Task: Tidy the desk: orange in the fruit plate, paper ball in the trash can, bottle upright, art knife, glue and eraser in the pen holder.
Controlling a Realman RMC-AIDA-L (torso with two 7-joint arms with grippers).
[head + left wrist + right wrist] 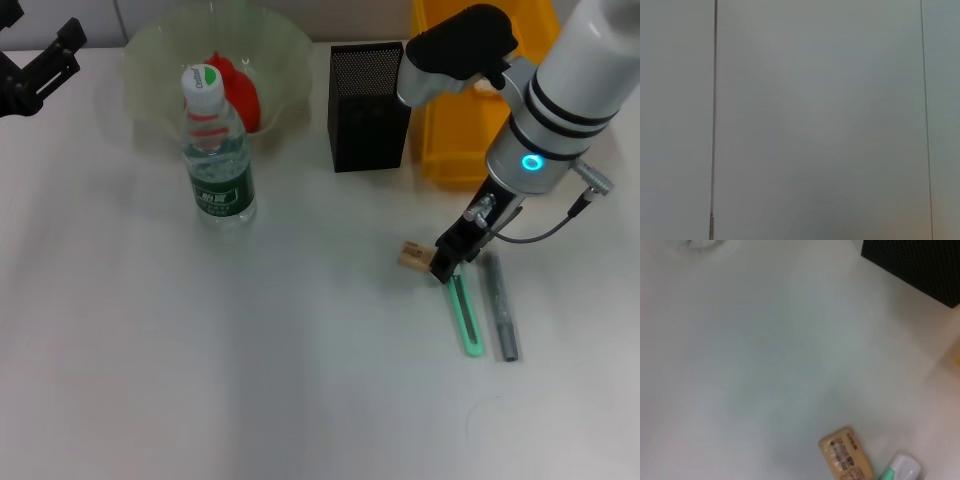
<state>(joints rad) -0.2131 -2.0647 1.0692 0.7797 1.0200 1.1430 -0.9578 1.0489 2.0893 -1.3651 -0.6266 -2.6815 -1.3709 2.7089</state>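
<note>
right gripper (446,268) low on the counter (250,380), over the art knife (465,318) tip.
whether its fingers are spread cannot be told; eraser (412,256) just beside them, glue (501,307) alongside, open counter beyond.

My left wrist camera gives me only a plain pale wall (815,120), with two thin vertical seams (715,110) running down it.

right hand (447,262) lowered, arm angled down | left hand (40,65) raised, parked

Desk (200,380) holds bottle (218,160), eraser (413,256), knife (464,315).
</note>
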